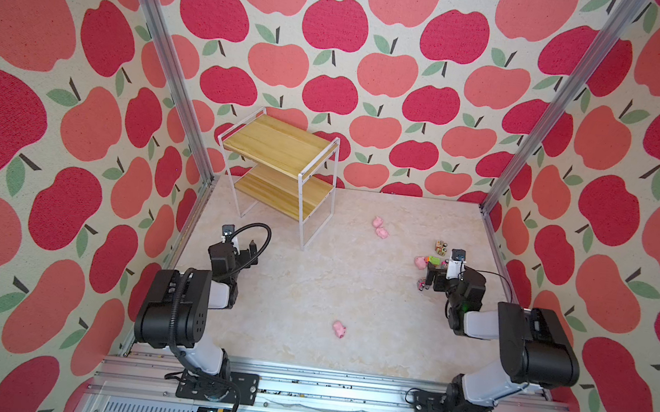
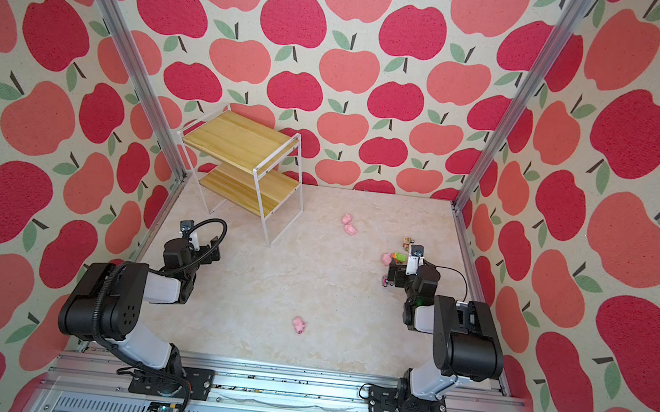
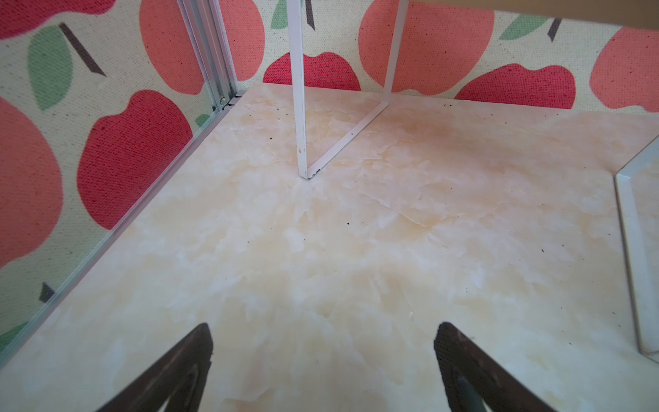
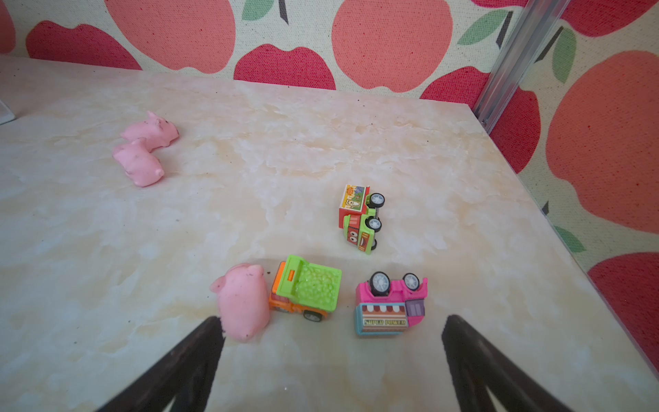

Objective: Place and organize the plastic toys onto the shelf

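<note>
Spread wide and empty, the right hand [image 4: 333,321] hovers low over a cluster at the right of both top views. A pink pig [image 4: 244,303] touches an orange-and-green dump truck [image 4: 306,289], and a pink truck [image 4: 390,306] and a green-and-red truck [image 4: 360,219] lie tipped on their sides. On the desk [image 1: 290,286], two more pigs [image 1: 382,232] lie at centre and a lone pig [image 1: 339,329] at lower centre. The shelf [image 1: 280,147], at upper left, holds nothing, so sorting has likely barely begun. The next move calls for closing on one toy alone. Also open and empty, the left hand [image 3: 323,326] sits near a shelf leg [image 3: 299,107].
</note>
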